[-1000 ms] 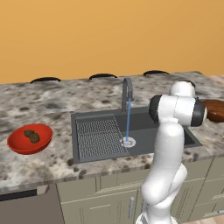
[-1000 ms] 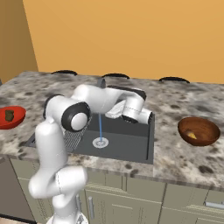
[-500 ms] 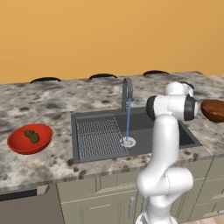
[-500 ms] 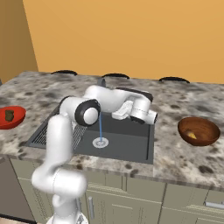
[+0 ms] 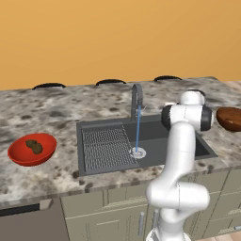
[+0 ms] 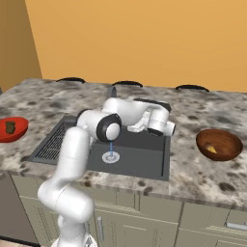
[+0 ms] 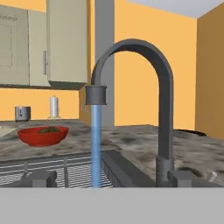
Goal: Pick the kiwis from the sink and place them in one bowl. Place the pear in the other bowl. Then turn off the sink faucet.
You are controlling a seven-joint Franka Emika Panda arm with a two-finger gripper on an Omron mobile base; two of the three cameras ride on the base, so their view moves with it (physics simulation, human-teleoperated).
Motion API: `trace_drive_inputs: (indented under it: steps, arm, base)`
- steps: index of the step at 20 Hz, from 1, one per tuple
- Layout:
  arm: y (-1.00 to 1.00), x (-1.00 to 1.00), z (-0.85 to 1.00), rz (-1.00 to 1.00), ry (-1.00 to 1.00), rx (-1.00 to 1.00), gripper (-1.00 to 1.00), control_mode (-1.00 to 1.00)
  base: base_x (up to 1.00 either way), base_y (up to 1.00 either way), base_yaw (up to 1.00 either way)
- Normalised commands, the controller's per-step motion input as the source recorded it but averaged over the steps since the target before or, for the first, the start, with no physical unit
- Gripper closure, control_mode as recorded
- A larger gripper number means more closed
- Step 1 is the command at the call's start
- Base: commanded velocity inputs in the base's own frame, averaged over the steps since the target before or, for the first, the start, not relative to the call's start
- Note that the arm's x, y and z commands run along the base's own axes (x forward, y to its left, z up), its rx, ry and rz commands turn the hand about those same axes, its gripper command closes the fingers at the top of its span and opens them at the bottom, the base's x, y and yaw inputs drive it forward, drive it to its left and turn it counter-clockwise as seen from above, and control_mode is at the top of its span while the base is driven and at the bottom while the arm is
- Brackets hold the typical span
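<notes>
Hand view: faucet (image 7: 164, 109) straight ahead of the released, empty end effector (image 6: 166, 129), water running, lever (image 7: 212, 176) low to its right. Rigid metal, likely slick; best pushed at the lever tip.

Flat, even rendered light is coming from above — no glare, no motion blur, no edge distortion. Soft shading is showing inside the sink (image 5: 155, 136) and under the surface (image 6: 202, 169) overhang. Base views are looking coarse — hand view is staying sharp throughout.
</notes>
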Motion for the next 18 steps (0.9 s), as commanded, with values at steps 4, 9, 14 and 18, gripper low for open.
trace_drive_inputs:
  steps: [4,9,14,18]
  arm:
    - [0.12,0.31,-0.14,0.00,0.00,-0.04,-1.00,-1.00]
    - [0.06,0.38,-0.17,0.00,0.00,-0.04,-1.00,-1.00]
    - [0.04,0.41,-0.12,0.00,0.00,-0.03,-1.00,-1.00]
    - [0.00,0.37,-0.10,0.00,0.00,0.00,-1.00,-1.00]
  base:
    - [0.00,0.00,0.00]
    - [0.00,0.00,0.00]
    - [0.00,0.00,0.00]
    - [0.00,0.00,0.00]
